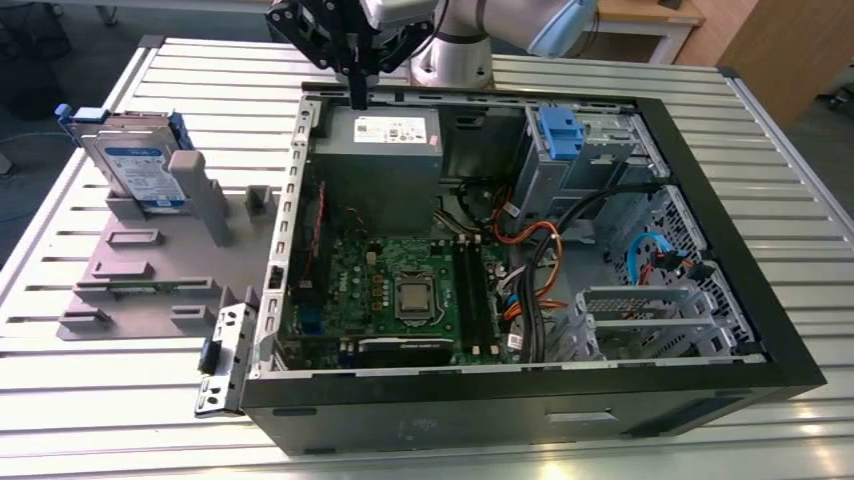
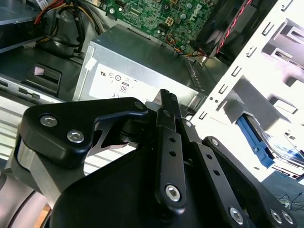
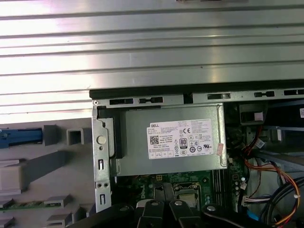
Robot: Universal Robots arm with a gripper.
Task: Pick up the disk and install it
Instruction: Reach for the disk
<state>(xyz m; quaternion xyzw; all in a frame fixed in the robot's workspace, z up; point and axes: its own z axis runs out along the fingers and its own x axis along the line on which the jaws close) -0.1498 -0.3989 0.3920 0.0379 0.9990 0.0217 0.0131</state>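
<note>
Above the far rim of the open computer case (image 1: 694, 205), the arm reaches in from the back of the slatted metal table (image 1: 80, 420) with its wrist turned straight down. The gripper (image 1: 358, 98) hangs vertically over the far edge of the grey power supply (image 1: 378, 160), and its jaws are drawn narrow with nothing between them; the second wrist view shows the gripper (image 2: 166, 97) against that box. A white sticker (image 3: 185, 138) on the power supply carries black print, a code square and a row of certification marks.

The disk (image 1: 140, 170) stands upright in a grey fixture (image 1: 147, 270) on the exterior view's left, outside the case and well apart from the gripper. Its blue-and-white label faces outward, with blue rails at its edges.
</note>
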